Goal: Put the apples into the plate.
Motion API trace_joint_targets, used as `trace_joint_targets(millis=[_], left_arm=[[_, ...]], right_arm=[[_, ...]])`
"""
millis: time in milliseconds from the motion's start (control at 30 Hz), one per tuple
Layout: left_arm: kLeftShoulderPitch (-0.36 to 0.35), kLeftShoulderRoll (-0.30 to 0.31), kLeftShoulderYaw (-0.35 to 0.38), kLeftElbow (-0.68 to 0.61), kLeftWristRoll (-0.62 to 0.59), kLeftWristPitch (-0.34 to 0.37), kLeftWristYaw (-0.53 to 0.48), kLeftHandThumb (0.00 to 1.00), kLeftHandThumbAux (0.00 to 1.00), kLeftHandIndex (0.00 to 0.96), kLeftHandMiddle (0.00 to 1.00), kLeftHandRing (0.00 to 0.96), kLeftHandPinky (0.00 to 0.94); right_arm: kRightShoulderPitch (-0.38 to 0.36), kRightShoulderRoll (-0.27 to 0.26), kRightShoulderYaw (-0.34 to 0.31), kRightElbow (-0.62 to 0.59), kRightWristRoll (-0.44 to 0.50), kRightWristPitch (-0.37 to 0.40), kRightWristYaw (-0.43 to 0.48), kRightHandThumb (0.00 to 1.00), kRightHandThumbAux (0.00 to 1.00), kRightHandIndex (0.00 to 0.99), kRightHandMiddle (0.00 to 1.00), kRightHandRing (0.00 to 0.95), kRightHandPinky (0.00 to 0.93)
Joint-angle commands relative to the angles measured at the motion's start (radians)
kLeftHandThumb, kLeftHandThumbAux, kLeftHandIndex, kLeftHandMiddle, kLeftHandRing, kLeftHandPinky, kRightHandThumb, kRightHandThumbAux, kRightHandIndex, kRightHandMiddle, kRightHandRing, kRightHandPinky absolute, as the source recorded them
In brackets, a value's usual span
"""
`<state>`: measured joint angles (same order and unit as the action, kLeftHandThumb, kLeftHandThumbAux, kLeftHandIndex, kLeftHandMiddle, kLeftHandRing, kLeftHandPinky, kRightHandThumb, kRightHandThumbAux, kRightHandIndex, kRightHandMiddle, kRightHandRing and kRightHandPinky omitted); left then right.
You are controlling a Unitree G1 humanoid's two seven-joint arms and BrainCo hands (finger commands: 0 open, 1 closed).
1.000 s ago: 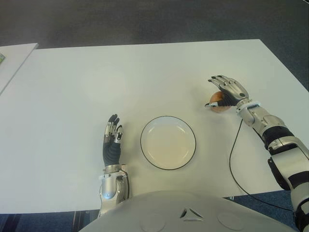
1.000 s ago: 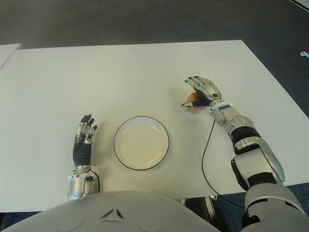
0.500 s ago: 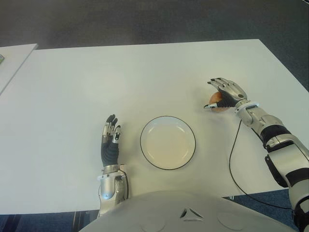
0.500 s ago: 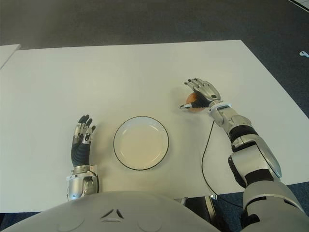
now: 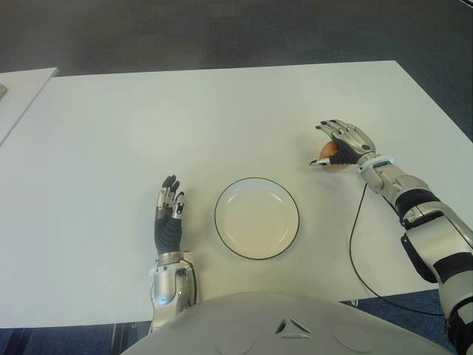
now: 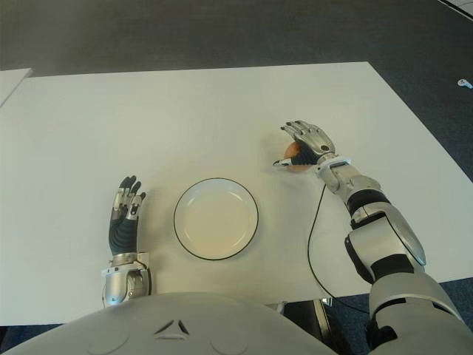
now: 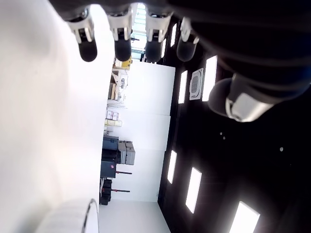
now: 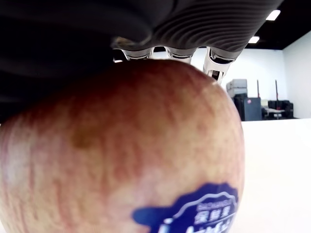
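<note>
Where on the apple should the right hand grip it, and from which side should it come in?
Wrap the apple's round sides from above, as the right hand is placed now, draped over it. It sits on the table with nothing crowding it.

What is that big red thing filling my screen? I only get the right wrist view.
Observer: An apple, sitting on a white table under the right robot hand.
Operator: Where should it go?
Observer: There's a plate nearer the robot, to the apple's left, with nothing in it yet.
Operator: And the other hand?
Observer: The left robot hand shows left of the plate, fingers straight, holding nothing.
</note>
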<state>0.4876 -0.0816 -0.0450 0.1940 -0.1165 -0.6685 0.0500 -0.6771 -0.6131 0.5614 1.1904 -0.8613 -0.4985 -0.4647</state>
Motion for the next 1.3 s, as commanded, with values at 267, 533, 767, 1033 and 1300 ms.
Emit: trace_joint_targets(millis=[267,533,767,1033,1300], left_arm=[[-0.015,-0.016,0.044,0.139,-0.018,0.007,-0.008,0.199,0.463,0.070,0.044,0.010,0.011],[0.000,-0.014,0.040,0.119,-0.012,0.026,-0.007,0.183,0.492,0.049,0.024,0.000,0.009],[0.001,-0.019,0.042,0.112,-0.031,0.027,-0.012,0.197,0.483,0.060,0.047,0.016,0.018],[0.001,-0.009,0.042,0.105,-0.013,0.039,-0.005,0.196,0.505,0.050,0.036,0.012,0.013],[0.000,-0.007,0.044,0.094,-0.032,0.059,-0.017,0.208,0.521,0.042,0.026,0.004,0.013]], right_arm=[[0.040,0.037,0.044,0.066,-0.008,0.020,0.034,0.182,0.405,0.033,0.043,0.000,0.000],[0.043,0.033,0.050,0.074,-0.008,0.014,0.035,0.184,0.412,0.030,0.043,0.002,0.000],[0.045,0.025,0.057,0.081,-0.006,0.015,0.030,0.192,0.419,0.031,0.048,0.008,0.000],[0.047,0.011,0.060,0.085,-0.007,0.011,0.028,0.205,0.440,0.031,0.053,0.014,0.000],[0.049,-0.005,0.071,0.083,-0.012,0.000,0.004,0.242,0.453,0.048,0.076,0.042,0.000]])
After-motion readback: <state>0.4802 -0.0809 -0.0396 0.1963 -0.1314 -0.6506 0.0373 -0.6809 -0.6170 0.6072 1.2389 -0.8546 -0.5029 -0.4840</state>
